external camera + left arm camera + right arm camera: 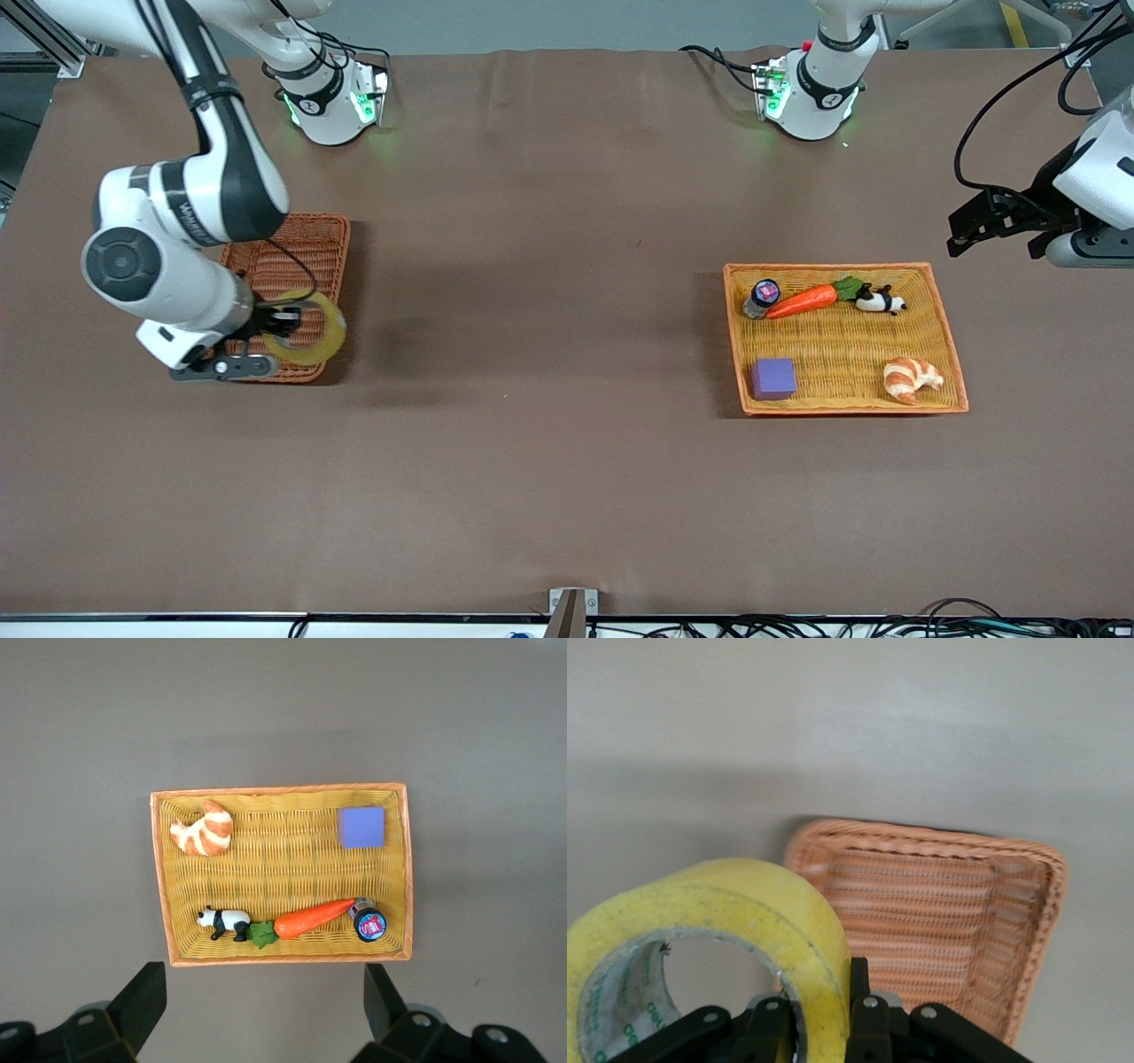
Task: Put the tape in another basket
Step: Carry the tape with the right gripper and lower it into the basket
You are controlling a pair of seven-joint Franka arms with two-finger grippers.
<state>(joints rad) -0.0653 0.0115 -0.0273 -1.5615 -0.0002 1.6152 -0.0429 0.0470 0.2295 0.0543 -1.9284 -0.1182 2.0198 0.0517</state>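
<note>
The yellowish tape roll (335, 337) is held by my right gripper (282, 324), which is shut on the roll's wall, one finger inside the hole and one outside. It hangs over the front-camera-side corner of the reddish-brown wicker basket (306, 244) at the right arm's end of the table. In the right wrist view the tape (744, 904) fills the foreground between the gripper's (819, 997) fingers, with the empty basket (939, 921) below. My left gripper (961, 232) is open and empty, up in the air at the left arm's end of the table; it also shows in the left wrist view (264, 997).
A wide orange-yellow woven tray (842, 266) lies toward the left arm's end. It holds a carrot (802, 301), a toy panda (879, 301), a small bottle (762, 297), a purple cube (773, 378) and a croissant (911, 378). The left wrist view shows the tray (283, 790) from above.
</note>
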